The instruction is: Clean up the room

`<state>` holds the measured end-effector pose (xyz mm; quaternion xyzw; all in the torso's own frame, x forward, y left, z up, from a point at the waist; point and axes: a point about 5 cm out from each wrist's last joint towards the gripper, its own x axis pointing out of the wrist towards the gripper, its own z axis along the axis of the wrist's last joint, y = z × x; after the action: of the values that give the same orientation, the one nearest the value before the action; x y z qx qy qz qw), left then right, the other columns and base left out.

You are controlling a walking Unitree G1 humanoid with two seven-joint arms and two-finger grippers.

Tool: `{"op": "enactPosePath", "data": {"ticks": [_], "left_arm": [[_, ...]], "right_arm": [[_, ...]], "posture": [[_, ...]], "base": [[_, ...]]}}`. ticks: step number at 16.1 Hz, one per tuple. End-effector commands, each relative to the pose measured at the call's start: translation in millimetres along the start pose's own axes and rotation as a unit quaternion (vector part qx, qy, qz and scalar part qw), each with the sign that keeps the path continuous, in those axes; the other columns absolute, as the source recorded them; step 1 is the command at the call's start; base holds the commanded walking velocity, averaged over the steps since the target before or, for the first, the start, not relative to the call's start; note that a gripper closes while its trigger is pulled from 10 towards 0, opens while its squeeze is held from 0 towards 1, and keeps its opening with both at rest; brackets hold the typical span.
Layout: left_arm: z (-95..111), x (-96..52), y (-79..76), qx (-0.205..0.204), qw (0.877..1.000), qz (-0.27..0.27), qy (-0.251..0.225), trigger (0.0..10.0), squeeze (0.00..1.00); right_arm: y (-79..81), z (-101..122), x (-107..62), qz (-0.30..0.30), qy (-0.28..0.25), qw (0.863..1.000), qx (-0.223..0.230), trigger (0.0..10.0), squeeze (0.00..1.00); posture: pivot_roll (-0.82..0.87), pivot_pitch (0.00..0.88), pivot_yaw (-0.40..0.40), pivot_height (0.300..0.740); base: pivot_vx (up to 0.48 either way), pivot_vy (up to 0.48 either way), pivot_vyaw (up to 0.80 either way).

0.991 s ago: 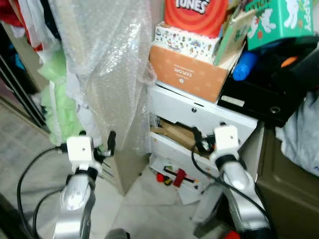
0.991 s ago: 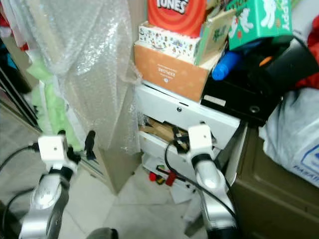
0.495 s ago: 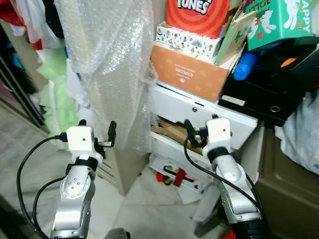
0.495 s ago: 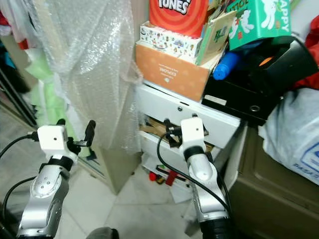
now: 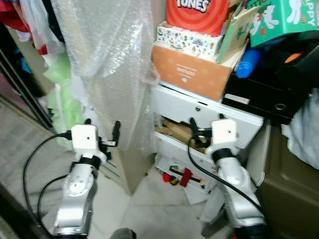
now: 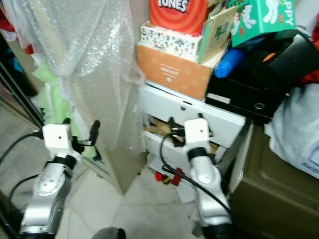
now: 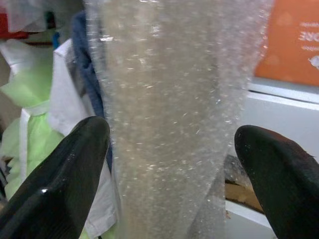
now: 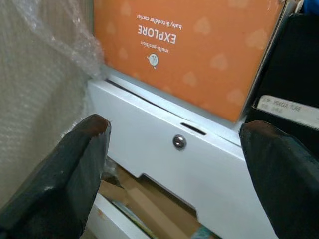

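My left gripper (image 5: pixel 102 128) is open in front of a hanging sheet of bubble wrap (image 5: pixel 114 59). In the left wrist view the wrap (image 7: pixel 169 99) hangs between and beyond the two black fingers (image 7: pixel 65 174). My right gripper (image 5: pixel 204 129) is open too, raised before the white drawer unit (image 5: pixel 199 107). In the right wrist view it faces the drawer front with its small round knob (image 8: pixel 179 142), under an orange EXPLORE box (image 8: pixel 189 55). Small red toys (image 5: pixel 184 177) and papers lie on the floor under the unit.
Boxes are piled on the unit: a red cartoon box (image 5: pixel 197 15), a green box (image 5: pixel 284 17), a blue bottle (image 5: pixel 247 62) and a black case (image 5: pixel 269 84). Green and white clothes (image 5: pixel 62 84) hang at left. A brown cabinet (image 5: pixel 294 189) stands at right.
The view has shifted a little. My right gripper swung left and slightly up, then settled in front of the drawer unit. My left gripper stays raised and open by the bubble wrap.
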<state>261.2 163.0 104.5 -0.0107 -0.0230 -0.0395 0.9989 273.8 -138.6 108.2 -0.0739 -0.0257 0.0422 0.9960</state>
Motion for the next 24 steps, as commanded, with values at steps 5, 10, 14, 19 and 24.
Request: {"op": "enactPosePath", "data": {"ticks": [5,10,14,19,24], "left_arm": [[-1,-4.8,4.2,-0.004,1.0,0.002,0.007,10.0,0.0],[3,-16.1,-1.1,0.028,0.999,-0.027,-0.001,10.0,0.0],[-2,-23.0,4.5,0.026,0.999,-0.018,0.015,10.0,0.0],[-3,-22.8,6.2,0.036,0.999,-0.01,0.022,10.0,0.0],[-4,-22.2,10.0,0.032,0.999,0.005,0.026,10.0,0.0]], "right_arm": [[-17.0,8,-10.3,-0.035,-0.01,0.999,-0.002,10.0,0.0],[-27.8,9,-23.9,-0.058,-0.007,0.998,-0.018,10.0,0.0],[-33.5,6,-31.6,-0.078,0.007,0.997,0.003,10.0,0.0],[-22.7,7,-24.3,-0.052,0.01,0.999,0.006,10.0,0.0],[-16.0,9,-20.0,-0.026,0.004,1.0,0.003,10.0,0.0]], "posture": [[0.01,0.0,0.013,0.74],[0.0,0.0,0.009,0.74],[-0.01,0.0,0.03,0.74],[0.0,0.0,0.018,0.74],[0.0,0.0,0.009,0.74]], "base": [[0.0,0.0,0.8],[0.0,0.0,0.8],[0.0,0.0,0.79],[0.0,0.0,0.78],[0.0,0.0,0.78]]}}
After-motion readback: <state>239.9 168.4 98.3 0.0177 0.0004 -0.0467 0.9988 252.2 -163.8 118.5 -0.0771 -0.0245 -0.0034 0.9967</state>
